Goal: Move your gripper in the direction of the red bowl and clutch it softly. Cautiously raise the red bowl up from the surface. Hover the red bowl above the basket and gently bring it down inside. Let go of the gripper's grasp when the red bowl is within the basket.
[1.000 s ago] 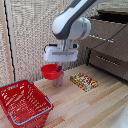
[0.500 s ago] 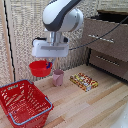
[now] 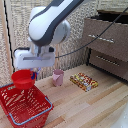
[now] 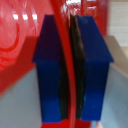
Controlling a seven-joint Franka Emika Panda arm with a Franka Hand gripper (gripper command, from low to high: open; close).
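Observation:
My gripper (image 3: 31,73), a white boxy hand on a bulky white arm, is shut on the rim of the red bowl (image 3: 21,79). It holds the bowl in the air over the far edge of the red basket (image 3: 30,111), which stands at the exterior view's lower left with a pale rim. In the wrist view the two dark blue fingers (image 4: 50,70) pinch the thin red bowl wall (image 4: 67,60) between them, and the bowl's glossy inside fills one side of that view.
A pink cup (image 3: 58,78) stands on the wooden table beside the basket. A flat colourful packet (image 3: 84,81) lies further to the exterior view's right. A dark brown drawer cabinet (image 3: 107,42) stands at the back right.
The arm has carried the red bowl to the exterior view's left, from beside the pink cup to above the basket's far edge.

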